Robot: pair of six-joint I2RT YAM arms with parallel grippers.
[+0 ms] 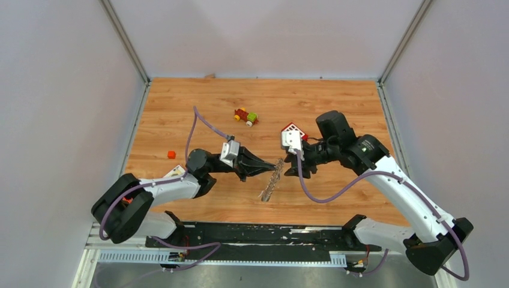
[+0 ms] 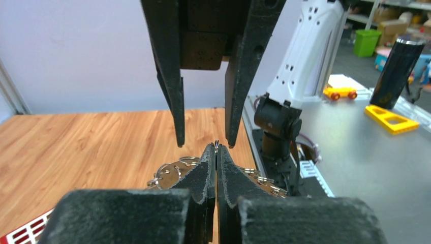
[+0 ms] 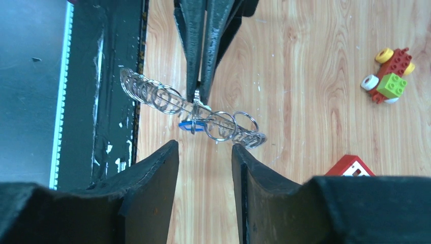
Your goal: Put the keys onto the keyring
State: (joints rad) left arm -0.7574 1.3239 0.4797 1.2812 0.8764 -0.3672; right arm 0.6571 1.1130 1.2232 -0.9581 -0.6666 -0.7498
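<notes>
- Where the overhead view looks down on the light wooden table [image 1: 180, 108], the black left claw [image 1: 268, 168] is pinched tight on the large metal keyring [image 1: 269, 187]. The keyring is a grey toothed band seen edge-on near the table's middle, slanting from near-left to far-right. The black right claw [image 1: 305, 168] sits just right of the ring's far end, apart from it. A small red-yellow-green toy car [image 1: 246, 116] lies farther back. A red block with white squares [image 1: 293, 128] sits beside the right wrist, and a little orange cube [image 1: 171, 154] lies well off to the left.
- From the left wrist, the left claw [image 2: 217, 151] has its fingers pressed together, with a thin wire edge of the keyring [image 2: 170, 173] nipped at the tips. Silver loops spread out beneath them. The right claw [image 2: 205, 145] hangs just beyond, tips pointing down, jaws parted with nothing between them.
- From the right wrist, the right claw [image 3: 204, 147] stands partly open and empty. The keyring [image 3: 223, 124] lies just past its tips as a row of silver loops. The left claw [image 3: 199, 91] comes in from the opposite side, shut on the ring near its middle. A small blue-headed piece [image 3: 190, 125] hangs at the ring right under that grip, though I cannot tell whether it is threaded on. The dark key I cannot pick out.
</notes>
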